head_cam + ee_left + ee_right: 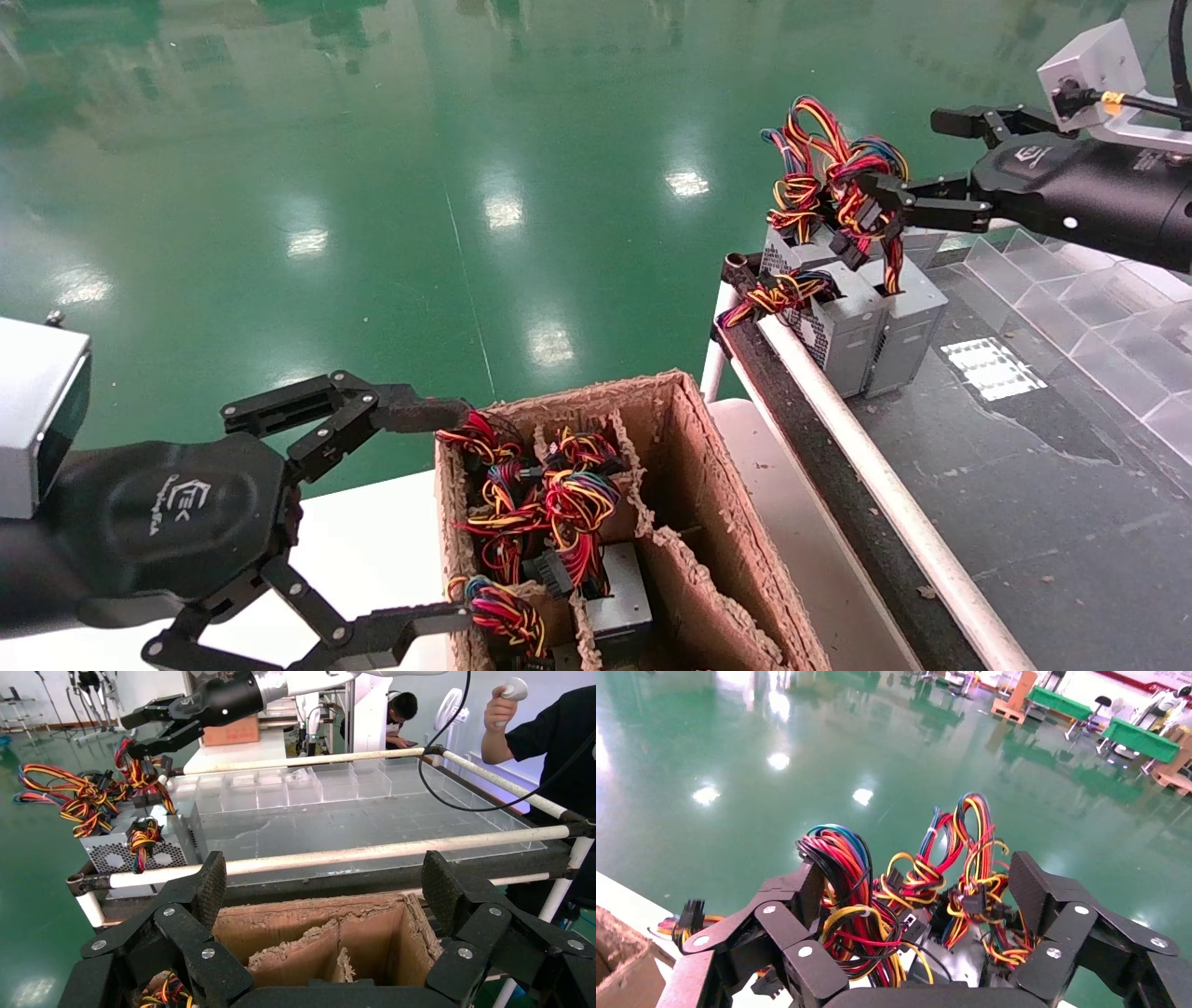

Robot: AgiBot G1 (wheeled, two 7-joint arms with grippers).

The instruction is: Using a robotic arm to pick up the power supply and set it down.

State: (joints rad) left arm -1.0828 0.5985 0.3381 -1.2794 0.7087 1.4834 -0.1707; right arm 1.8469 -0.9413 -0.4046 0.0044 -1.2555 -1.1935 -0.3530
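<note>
Four grey power supplies stand on end at the far corner of the black table (pixel 1024 485), wire bundles up; the nearest power supply (pixel 843 331) shows its grille, as it does from the left wrist (pixel 133 855). My right gripper (pixel 899 154) hovers open over their wires (pixel 856 881), fingers straddling the bundles and gripping nothing, with grey metal (pixel 954 960) below. It also shows in the left wrist view (pixel 137 734). More power supplies (pixel 619 601) sit in a cardboard box (pixel 694 485). My left gripper (pixel 456 513) is open beside that box (pixel 325 881).
A white pipe rail (pixel 857 447) runs along the black table's edge. Clear acrylic dividers (pixel 1071 289) line its far side. The box rests on a white surface (pixel 372 550). A person in black (pixel 555 741) stands past the table. Green floor lies beyond.
</note>
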